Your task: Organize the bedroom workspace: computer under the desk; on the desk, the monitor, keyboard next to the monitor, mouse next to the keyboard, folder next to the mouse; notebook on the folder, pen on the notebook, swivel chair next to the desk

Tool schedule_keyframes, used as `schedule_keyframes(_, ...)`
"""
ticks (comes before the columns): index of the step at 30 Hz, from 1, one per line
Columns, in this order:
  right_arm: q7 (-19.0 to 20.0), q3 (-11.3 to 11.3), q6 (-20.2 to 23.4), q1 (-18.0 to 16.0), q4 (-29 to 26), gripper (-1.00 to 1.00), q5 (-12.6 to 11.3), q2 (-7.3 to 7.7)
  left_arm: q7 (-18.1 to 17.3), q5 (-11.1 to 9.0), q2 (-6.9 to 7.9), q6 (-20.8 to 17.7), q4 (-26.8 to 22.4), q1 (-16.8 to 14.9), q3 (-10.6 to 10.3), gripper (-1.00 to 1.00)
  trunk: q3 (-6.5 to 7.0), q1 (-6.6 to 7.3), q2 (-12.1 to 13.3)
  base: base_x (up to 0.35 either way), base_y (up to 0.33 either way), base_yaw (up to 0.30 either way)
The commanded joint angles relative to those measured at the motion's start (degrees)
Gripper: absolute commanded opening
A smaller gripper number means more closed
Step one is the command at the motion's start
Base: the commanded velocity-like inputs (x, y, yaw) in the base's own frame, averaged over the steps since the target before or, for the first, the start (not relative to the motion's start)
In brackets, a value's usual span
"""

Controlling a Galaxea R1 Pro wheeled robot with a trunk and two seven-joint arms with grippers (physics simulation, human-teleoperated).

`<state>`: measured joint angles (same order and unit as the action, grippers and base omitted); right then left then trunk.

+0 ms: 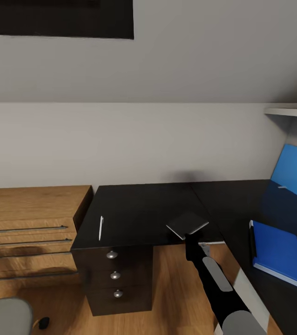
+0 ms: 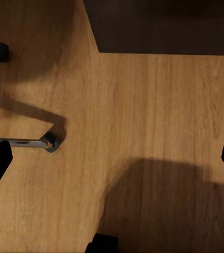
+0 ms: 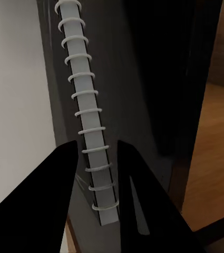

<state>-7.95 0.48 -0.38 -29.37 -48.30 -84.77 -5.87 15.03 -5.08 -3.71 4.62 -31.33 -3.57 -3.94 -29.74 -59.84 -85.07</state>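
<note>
The notebook (image 3: 90, 121) spine lies between the right jaws, seemingly gripped.

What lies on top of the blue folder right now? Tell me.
Nothing lies on the folder; its blue cover is bare. The notebook is held up by the right gripper, and the pen lies apart on the desk.

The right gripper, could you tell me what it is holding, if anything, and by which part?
The right gripper is shut on the notebook, its fingers either side of the white spiral binding near one end.
</note>
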Motion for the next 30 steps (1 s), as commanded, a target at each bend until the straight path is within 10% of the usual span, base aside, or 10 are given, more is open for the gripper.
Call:
schedule_keyframes(1, 0.2, 0.0, -0.1, 0.1, -0.2, -1.00, 0.1, 0.08, 0.4, -0.5, 0.04, 0.2, 0.0, 0.0, -0.4, 1.00, 0.12, 0.23, 0.4, 0.000, 0.000, 0.000)
schedule_keyframes(9, 8.9, -0.2, -2.2, 2.2, -3.8, -1.00, 1.1, 1.23, 0.4, -0.5, 0.02, 0.3, 0.0, 0.0, -0.5, 1.00, 1.56, 1.99, 3.6, 0.000, 0.000, 0.000)
schedule_keyframes(30, 6.5, -6.6, -8.5, 6.3, -11.4, -1.00, 0.9, 4.92, 0.4, -0.5, 0.11, 0.2, 0.1, 0.0, -0.4, 1.00, 1.92, 2.43, 4.4, 0.000, 0.000, -0.170)
